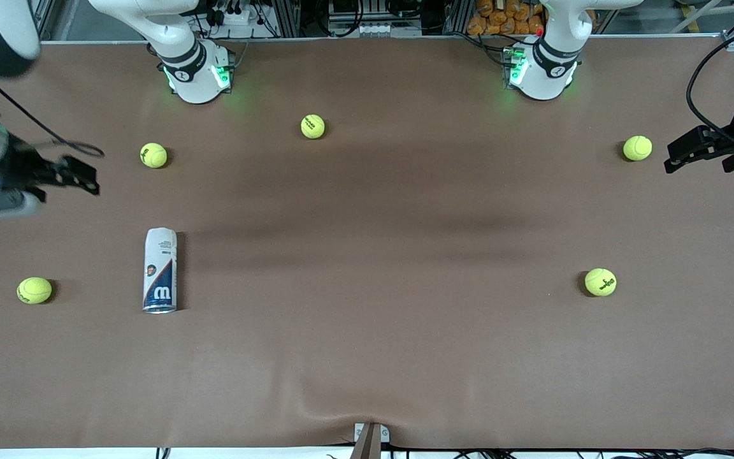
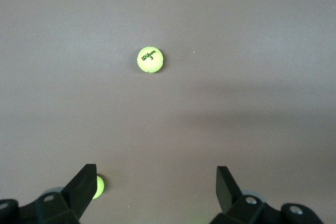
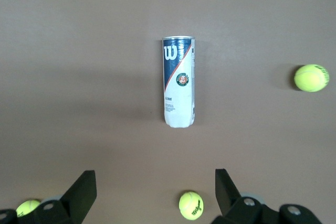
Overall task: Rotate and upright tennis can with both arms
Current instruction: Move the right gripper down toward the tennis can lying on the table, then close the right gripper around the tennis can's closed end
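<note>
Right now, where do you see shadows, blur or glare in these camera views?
Front view: broad soft dark bands cross the table mid-width; the tennis can casts a short shadow toward the left arm's end; the right gripper looks smeared. Left wrist view: a faint shadow band lies below the tennis ball. Right wrist view: soft dark bands left of the can, no glare on the can.

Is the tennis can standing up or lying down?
Lying down. The tennis can rests on its side on the table, its full label showing, silver rim end nearer the front camera.

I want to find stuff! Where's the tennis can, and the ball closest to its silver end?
tennis can [image 1: 160, 271], front view, middle of its label.
tennis ball [image 1: 34, 290], front view, centre of the ball.
</note>
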You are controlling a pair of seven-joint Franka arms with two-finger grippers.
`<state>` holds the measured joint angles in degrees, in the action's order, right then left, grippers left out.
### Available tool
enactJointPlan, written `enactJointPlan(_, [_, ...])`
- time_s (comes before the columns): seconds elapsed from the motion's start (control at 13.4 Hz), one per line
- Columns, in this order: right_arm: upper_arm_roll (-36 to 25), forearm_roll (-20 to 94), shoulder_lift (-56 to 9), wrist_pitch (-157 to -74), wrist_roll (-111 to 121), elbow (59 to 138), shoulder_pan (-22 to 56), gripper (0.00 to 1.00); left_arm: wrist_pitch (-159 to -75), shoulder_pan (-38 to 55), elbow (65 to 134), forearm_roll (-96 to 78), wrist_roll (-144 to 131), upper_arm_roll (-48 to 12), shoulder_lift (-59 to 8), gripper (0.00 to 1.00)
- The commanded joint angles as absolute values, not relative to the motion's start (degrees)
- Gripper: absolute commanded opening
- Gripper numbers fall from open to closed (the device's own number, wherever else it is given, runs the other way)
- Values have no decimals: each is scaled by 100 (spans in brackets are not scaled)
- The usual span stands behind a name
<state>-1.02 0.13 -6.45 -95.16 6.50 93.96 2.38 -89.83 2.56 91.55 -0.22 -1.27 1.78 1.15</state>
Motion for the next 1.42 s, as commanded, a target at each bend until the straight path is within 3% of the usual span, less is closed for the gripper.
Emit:
enactJointPlan(0.0, [-97, 44, -1308, -10078, 703, 9535, 193, 100, -8886, 281, 9088, -105, -202, 115, 141, 100])
enactJointPlan(0.22, [-97, -26, -1765, -10949, 703, 9913, 1, 100, -8860, 264, 9088, -105, -185, 114, 141, 100])
enactJointPlan(0.82, [-97, -18, -2540, -11144, 694, 10106, -88, 100, -8824, 281, 9088, -105, -193, 105, 141, 100])
enactJointPlan(1.05, [-97, -18, -2593, -12239, 694, 10861, -70, 100, -8807, 281, 9088, -105, -193, 105, 141, 100])
enactJointPlan(1.34, [-97, -18, -2961, -12638, 694, 10916, -114, 100, -8798, 272, 9088, -105, -185, 105, 149, 100])
